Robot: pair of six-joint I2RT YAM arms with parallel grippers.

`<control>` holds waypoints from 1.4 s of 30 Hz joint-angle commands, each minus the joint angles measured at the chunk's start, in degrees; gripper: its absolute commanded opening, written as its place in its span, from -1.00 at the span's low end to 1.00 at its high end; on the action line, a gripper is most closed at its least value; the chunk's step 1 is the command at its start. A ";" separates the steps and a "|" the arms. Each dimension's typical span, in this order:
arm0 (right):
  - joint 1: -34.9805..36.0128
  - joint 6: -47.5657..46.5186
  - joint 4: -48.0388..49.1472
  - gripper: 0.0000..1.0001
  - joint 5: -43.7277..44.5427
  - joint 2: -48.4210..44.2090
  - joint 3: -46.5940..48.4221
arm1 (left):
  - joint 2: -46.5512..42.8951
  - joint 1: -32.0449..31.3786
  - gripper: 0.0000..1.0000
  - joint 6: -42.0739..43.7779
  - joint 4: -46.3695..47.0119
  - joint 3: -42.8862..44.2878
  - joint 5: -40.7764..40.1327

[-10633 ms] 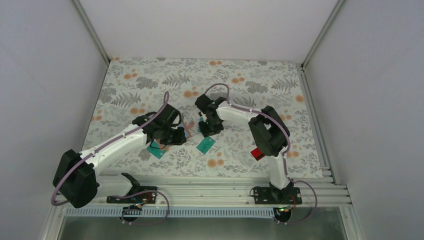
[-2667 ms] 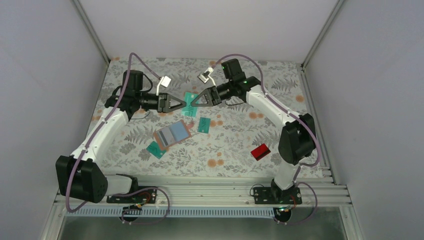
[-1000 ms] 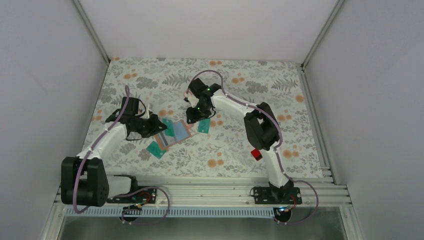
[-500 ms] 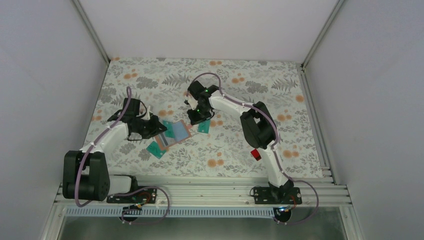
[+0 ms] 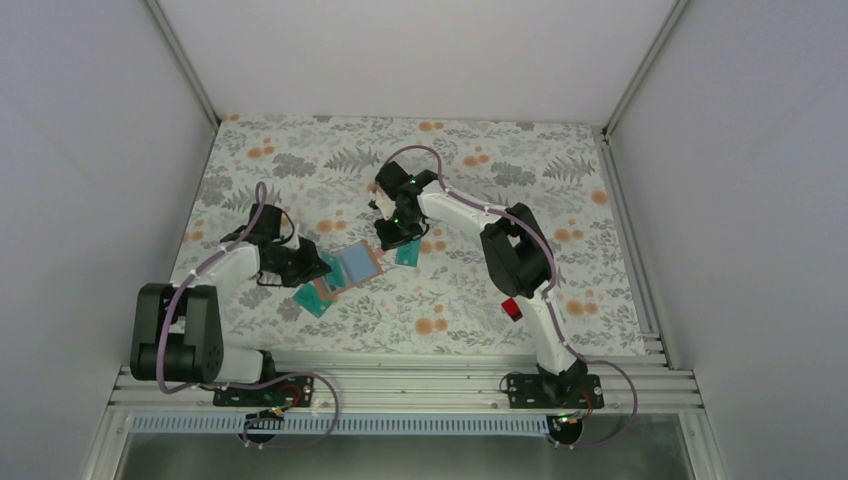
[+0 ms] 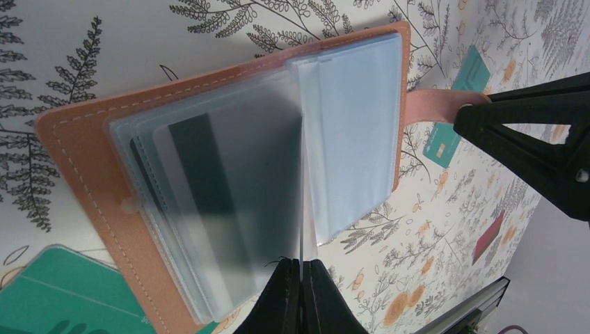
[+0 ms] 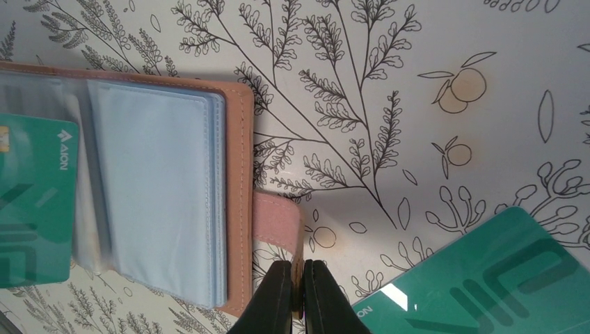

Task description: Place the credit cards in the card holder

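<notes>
The card holder (image 5: 352,266) lies open near the middle of the table (image 5: 500,170); the left pincer (image 6: 300,268) is closed on a teal card (image 6: 236,202), the right pincer (image 7: 300,277) closed on the pink strap (image 7: 275,221); so the step seems to be putting that card into a clear sleeve; next, I think, the left pincer must slide its card in.

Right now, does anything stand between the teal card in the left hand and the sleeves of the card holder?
Nothing visible does. The left hand holds the teal card right over the clear sleeves of the open card holder. The right hand pinches its strap, off to the side.
</notes>
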 commanded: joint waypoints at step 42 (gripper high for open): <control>0.65 -1.24 -0.12 -0.92 -0.78 0.71 -2.84 | 4.14 0.35 -0.95 -4.24 15.67 -5.75 6.82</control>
